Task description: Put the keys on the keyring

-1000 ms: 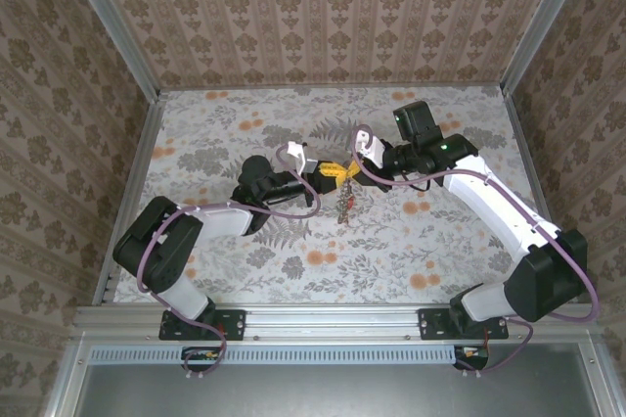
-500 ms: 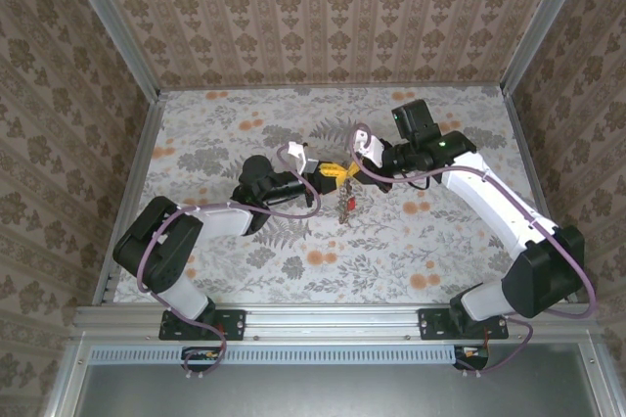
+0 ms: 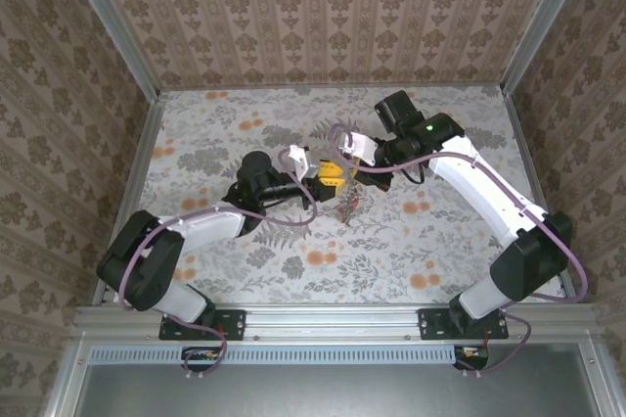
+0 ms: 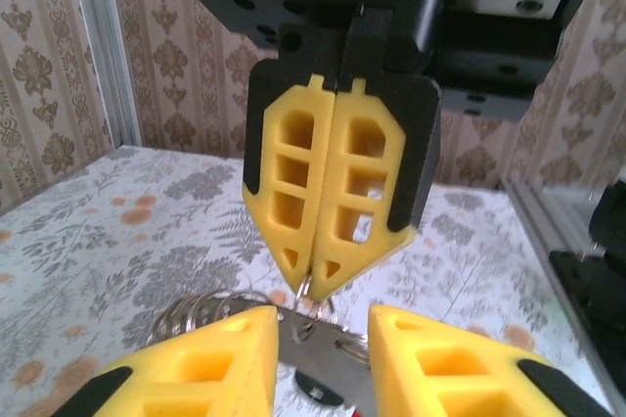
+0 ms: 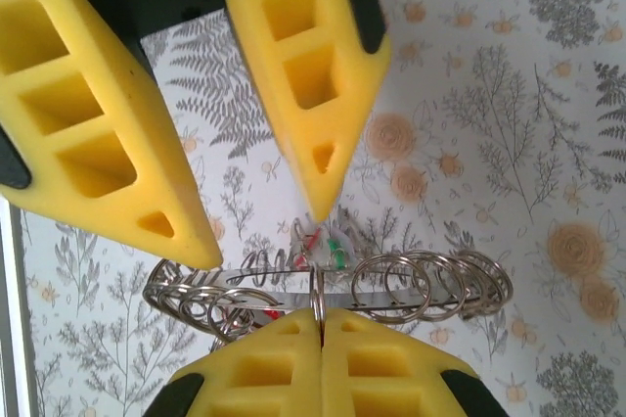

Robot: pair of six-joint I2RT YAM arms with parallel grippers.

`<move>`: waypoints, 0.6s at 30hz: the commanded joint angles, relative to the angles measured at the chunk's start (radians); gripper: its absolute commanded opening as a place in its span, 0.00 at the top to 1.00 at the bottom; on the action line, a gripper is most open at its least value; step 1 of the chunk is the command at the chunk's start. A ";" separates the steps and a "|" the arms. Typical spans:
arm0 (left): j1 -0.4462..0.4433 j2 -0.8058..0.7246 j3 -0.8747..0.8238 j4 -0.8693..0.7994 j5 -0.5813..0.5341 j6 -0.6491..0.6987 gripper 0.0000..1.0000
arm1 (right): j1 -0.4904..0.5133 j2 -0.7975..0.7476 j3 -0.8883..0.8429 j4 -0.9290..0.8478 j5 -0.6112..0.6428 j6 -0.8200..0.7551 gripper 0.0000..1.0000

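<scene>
Metal keyring [image 5: 284, 278] runs sideways, pinched by right hand [image 5: 321, 324].

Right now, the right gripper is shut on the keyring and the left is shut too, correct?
No. The left gripper is open, its fingers apart, as the left wrist view shows. The right gripper is shut on the keyring.

Polished, mirror-bright metal wire for the keyring [image 5: 411, 285]. Red and green plastic on the tiny keys [image 5: 328, 249]. Matt yellow plastic, faintly grainy, for the fingers [image 5: 88, 133], backed by matt black plastic. Smooth printed covering with a low sheen over the table [image 5: 509, 94]. Brushed bare metal along the frame rail [image 3: 333, 319].
</scene>
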 commanded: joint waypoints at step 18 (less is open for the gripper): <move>-0.025 0.027 0.074 -0.069 0.064 0.060 0.68 | 0.068 0.010 0.097 -0.102 0.082 -0.055 1.00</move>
